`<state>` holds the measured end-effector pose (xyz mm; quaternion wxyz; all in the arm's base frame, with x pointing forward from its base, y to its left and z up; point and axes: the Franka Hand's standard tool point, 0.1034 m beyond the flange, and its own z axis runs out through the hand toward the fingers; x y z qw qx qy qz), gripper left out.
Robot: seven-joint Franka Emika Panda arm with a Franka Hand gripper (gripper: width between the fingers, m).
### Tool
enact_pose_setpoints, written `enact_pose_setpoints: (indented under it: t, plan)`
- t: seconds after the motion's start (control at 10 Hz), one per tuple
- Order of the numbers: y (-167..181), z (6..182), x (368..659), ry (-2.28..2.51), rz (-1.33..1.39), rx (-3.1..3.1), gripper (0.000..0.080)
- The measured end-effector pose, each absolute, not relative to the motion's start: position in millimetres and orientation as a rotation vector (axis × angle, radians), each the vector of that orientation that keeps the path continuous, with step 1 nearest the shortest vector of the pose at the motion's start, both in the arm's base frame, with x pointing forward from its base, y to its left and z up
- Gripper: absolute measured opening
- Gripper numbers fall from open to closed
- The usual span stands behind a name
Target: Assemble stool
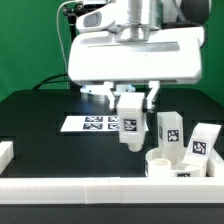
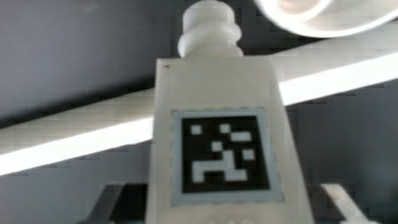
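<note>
My gripper (image 1: 130, 112) is shut on a white blocky stool leg (image 1: 130, 130) and holds it above the black table, a little to the exterior view's left of the round seat (image 1: 170, 165). In the wrist view the leg (image 2: 217, 110) fills the middle, with a black-and-white tag on its face and a knobbed peg at its far end; the seat's rim (image 2: 329, 15) shows beyond the peg. Two more legs (image 1: 169, 132) (image 1: 203, 141) stand in the seat, at its back and right, the right one tilted.
The marker board (image 1: 100, 124) lies flat behind the held leg. A long white border bar (image 1: 100, 190) runs along the table's front; it also crosses the wrist view (image 2: 89, 135). A short white bar (image 1: 6, 152) sits at the left.
</note>
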<state>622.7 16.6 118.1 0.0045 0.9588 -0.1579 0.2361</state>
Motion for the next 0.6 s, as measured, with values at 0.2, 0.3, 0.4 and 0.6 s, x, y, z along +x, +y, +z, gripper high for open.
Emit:
enact_pose_setpoints:
  t: [0.2, 0.3, 0.4, 0.6]
  plan:
    - [31.3, 113.5, 622.1, -0.478, 0.755, 3.008, 0.0338]
    - [28.4, 113.7, 622.2, -0.481, 0.755, 3.005, 0.0338]
    - [28.4, 113.9, 622.9, -0.477, 0.776, 2.998, 0.0338]
    - [27.6, 116.0, 619.8, -0.464, 0.857, 2.971, 0.0338]
